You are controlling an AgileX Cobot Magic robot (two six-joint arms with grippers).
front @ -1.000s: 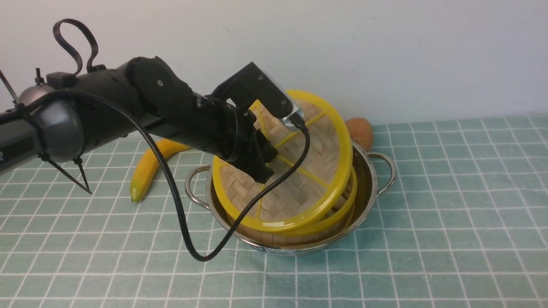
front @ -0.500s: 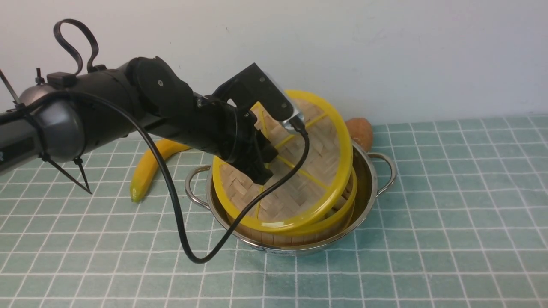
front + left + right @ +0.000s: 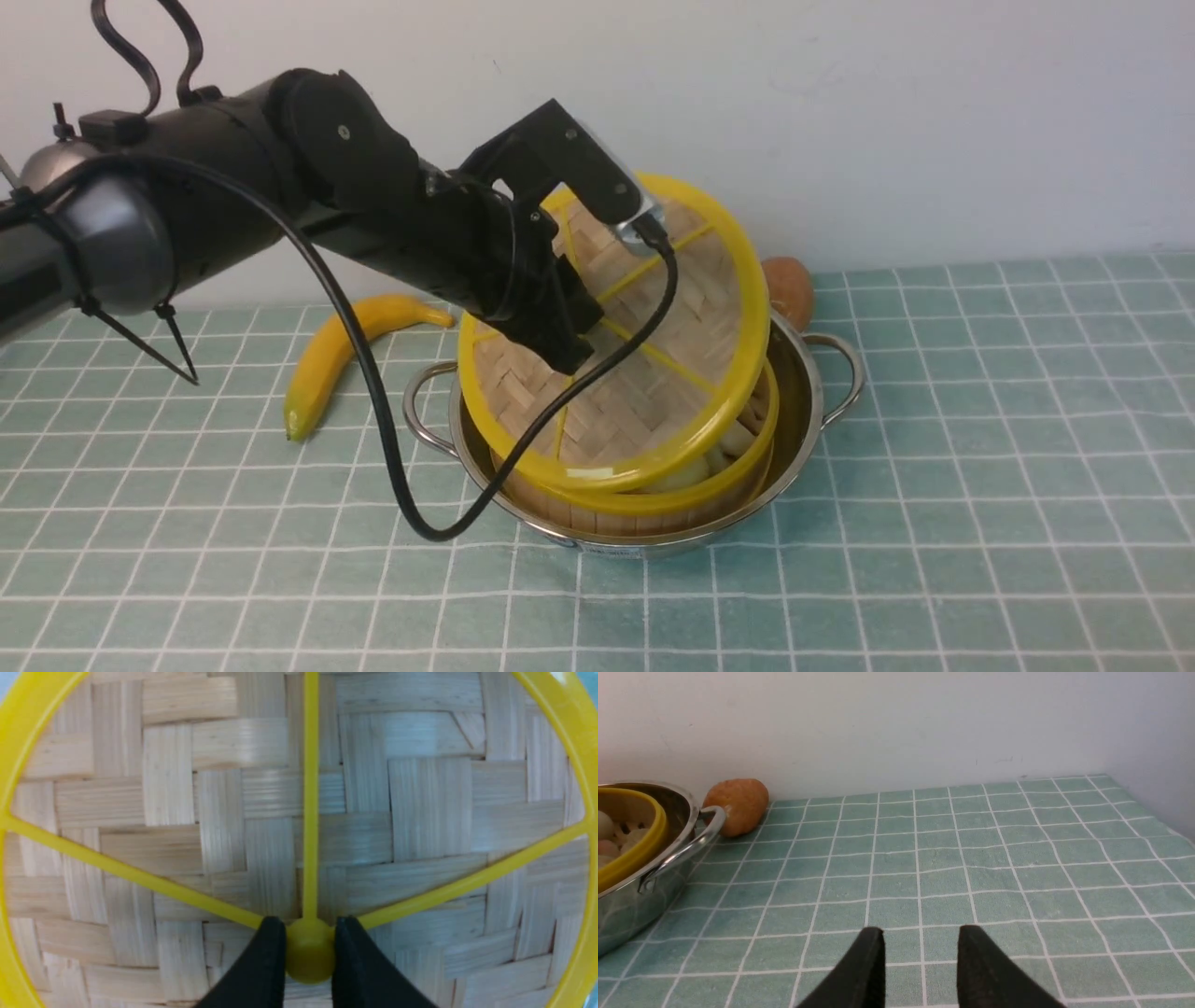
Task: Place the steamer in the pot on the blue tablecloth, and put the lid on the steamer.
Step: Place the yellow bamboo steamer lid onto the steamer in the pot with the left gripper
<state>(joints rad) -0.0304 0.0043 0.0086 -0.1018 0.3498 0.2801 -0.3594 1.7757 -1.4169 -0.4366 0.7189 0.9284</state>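
Left fingers clamped on yellow knob of flat woven-bamboo lid, steeply tilted over yellow-rimmed bamboo steamer seated in shiny steel pot, mid-bench on teal grid tablecloth. Level lid, match rims, lower, then release. Right fingers apart, empty.

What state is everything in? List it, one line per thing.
lid: tilted above the steamer, not seated.
steamer: sitting in the pot, food inside, front part uncovered.
pot: upright on the tablecloth.
tablecloth: spread flat.
left jaws: shut on the knob of the lid.
right jaws: open, empty.
banana: lying on the tablecloth beside the pot.
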